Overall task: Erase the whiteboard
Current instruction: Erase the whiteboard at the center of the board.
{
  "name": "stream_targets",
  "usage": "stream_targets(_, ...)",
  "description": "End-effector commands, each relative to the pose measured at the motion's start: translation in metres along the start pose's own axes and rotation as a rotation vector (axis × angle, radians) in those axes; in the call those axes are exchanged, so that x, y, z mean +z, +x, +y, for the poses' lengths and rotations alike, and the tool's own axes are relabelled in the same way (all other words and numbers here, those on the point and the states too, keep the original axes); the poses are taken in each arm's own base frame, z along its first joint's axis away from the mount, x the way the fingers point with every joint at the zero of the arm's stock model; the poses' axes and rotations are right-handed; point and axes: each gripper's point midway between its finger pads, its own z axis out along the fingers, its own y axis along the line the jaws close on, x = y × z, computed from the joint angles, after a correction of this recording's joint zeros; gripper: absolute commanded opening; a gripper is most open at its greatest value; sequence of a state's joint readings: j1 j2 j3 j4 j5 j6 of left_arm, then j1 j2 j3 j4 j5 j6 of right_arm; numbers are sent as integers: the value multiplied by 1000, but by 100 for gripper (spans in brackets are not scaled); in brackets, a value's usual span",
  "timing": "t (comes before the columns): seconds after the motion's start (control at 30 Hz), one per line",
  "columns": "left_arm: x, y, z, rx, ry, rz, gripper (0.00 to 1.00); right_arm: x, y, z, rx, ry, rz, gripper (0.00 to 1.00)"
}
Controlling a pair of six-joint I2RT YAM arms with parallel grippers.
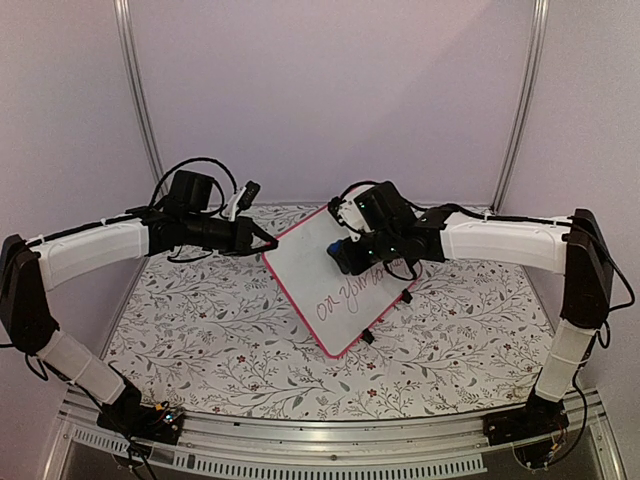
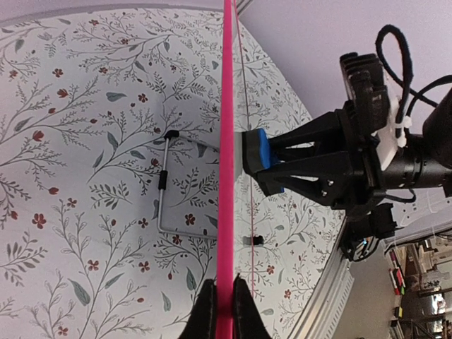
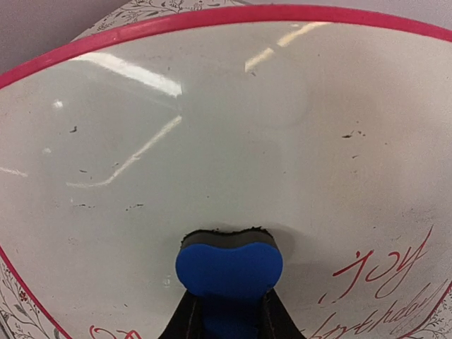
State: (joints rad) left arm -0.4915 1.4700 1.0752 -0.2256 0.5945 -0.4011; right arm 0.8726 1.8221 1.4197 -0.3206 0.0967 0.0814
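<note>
Left gripper [image 2: 224, 300] clamps whiteboard [image 1: 312, 262] frame edge; right gripper [image 3: 227, 314] pinches blue eraser [image 3: 229, 267] against board (red writing present).

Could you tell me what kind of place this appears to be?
Probably a robotics lab booth: plain walls on metal posts, a floral tablecloth, two arms bolted to an aluminium rail.

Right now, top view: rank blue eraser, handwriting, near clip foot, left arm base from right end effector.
1. blue eraser: in right end effector
2. handwriting: beside it, on whiteboard
3. near clip foot: whiteboard's front edge
4. left arm base: bottom left
</note>
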Motion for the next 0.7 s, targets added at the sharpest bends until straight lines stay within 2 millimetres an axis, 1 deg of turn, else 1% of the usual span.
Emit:
stream_targets(0.0,-3,-2,-16,68,56,-9,0,14,41,2,-15,-8,109,0)
stream_targets(0.23,-4,-2,-16,70,55,-12,0,9,71,1,6,-19,161,0)
stream_targets(0.4,-4,-3,-17,71,57,-14,0,3,88,0,23,-22,186,0)
stream_targets(0.57,-5,-3,-17,74,54,-15,0,-4,96,1,30,-32,196,0)
stream_targets(0.6,-5,-3,-17,74,53,-17,0,-5,96,0,31,-29,194,0)
stream_targets(0.67,-5,-4,-17,74,51,-17,0,-8,90,-3,33,-14,176,0)
